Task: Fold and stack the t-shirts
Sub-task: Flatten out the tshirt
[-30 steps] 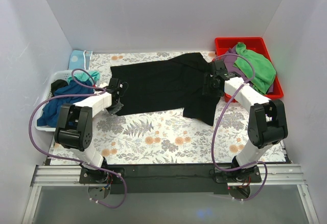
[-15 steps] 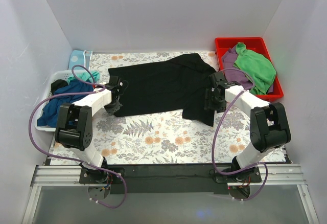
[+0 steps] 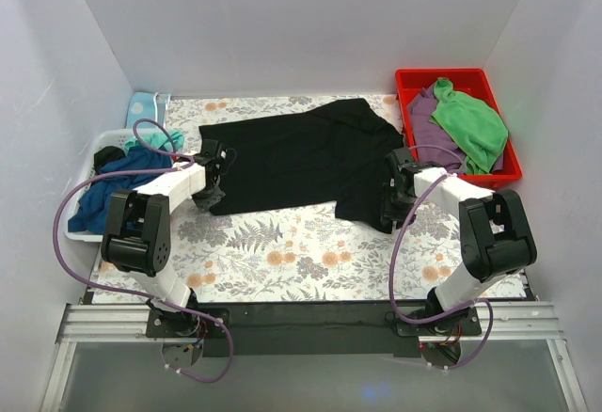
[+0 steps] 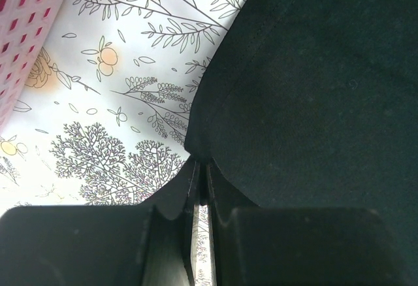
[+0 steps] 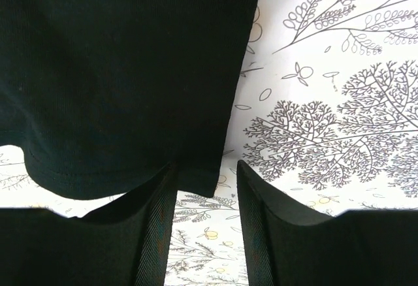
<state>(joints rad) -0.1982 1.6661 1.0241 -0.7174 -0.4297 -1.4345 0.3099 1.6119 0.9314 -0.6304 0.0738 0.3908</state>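
Floral tablecloth [image 3: 282, 243], white walls [image 3: 301, 26]. Black t-shirt [image 3: 301, 153] lies spread. Left gripper [image 4: 200, 172] pinches its edge; right gripper [image 5: 204, 168] gapes astride the hem.

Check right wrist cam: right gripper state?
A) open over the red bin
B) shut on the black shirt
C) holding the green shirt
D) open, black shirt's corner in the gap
D: the right gripper shows a clear gap between its fingers, and the black t-shirt has its hem corner lying in that gap.
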